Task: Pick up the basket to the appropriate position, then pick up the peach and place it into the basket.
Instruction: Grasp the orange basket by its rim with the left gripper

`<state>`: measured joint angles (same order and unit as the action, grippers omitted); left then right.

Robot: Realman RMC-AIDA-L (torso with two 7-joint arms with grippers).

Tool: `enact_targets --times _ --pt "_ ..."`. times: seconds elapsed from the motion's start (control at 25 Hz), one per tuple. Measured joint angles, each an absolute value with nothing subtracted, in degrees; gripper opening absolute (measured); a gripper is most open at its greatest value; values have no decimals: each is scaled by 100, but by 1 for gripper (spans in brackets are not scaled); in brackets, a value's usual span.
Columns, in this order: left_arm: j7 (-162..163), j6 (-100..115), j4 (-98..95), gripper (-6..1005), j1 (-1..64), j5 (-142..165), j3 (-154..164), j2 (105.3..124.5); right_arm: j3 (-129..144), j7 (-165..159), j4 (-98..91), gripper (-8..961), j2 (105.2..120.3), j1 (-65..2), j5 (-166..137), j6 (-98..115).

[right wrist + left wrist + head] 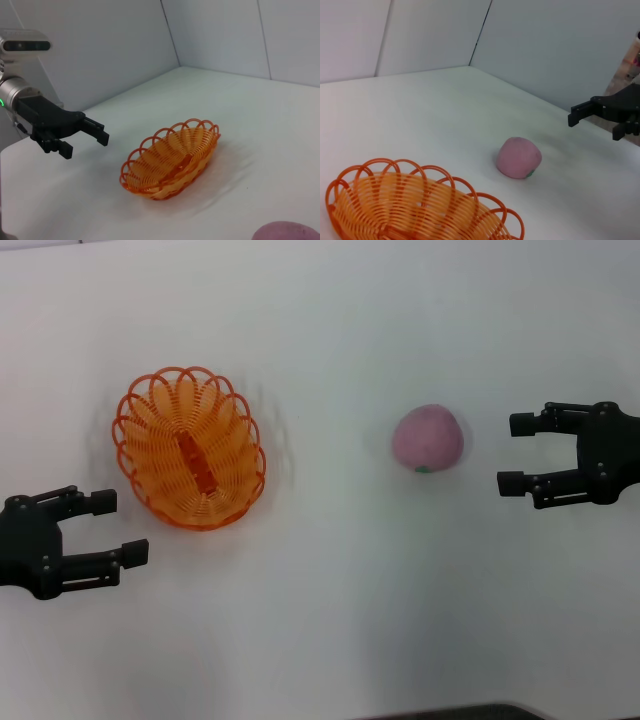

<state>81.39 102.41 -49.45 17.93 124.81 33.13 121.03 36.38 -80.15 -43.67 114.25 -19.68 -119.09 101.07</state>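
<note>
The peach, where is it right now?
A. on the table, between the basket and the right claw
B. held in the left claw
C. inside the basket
A: the peach lies on the white table, apart from the basket, with the open right claw beside it, not touching.

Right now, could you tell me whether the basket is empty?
Empty: the basket holds nothing, and the peach sits apart on the table.

White table carries the basket and the peach, well apart.
</note>
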Motion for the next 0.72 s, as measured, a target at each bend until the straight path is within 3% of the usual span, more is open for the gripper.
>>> enact_targets --times 0.72 --pt "8253 10274 -5008 854 1793 12480 3313 12093 3665 -8035 -4377 945 11435 -1975 -11956 10107"
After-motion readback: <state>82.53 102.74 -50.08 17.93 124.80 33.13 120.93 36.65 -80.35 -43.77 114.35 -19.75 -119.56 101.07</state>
